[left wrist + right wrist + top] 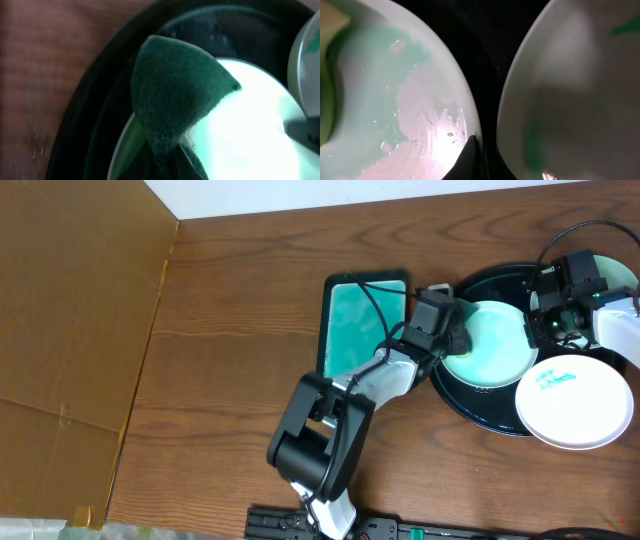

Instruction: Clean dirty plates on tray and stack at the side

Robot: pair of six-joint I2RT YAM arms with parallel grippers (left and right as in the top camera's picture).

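Observation:
A pale mint-green plate (492,345) lies in the round black tray (478,402). My left gripper (452,340) is shut on a dark green sponge (175,97) that rests on this plate's left part (250,130). On the plate's right rim, my right gripper (537,330) is shut, one dark finger (470,160) lying over the wet surface (395,100). A white plate (575,398) with a teal smear (556,378) overlaps the tray's lower right edge; it shows as well in the right wrist view (580,100). A second mint plate (612,272) is half hidden behind the right arm.
A small rectangular teal-lined sponge tray (352,320) stands just left of the black tray, under the left arm. A brown board (80,330) covers the table's left side. The left arm's base (315,435) sits at the front middle.

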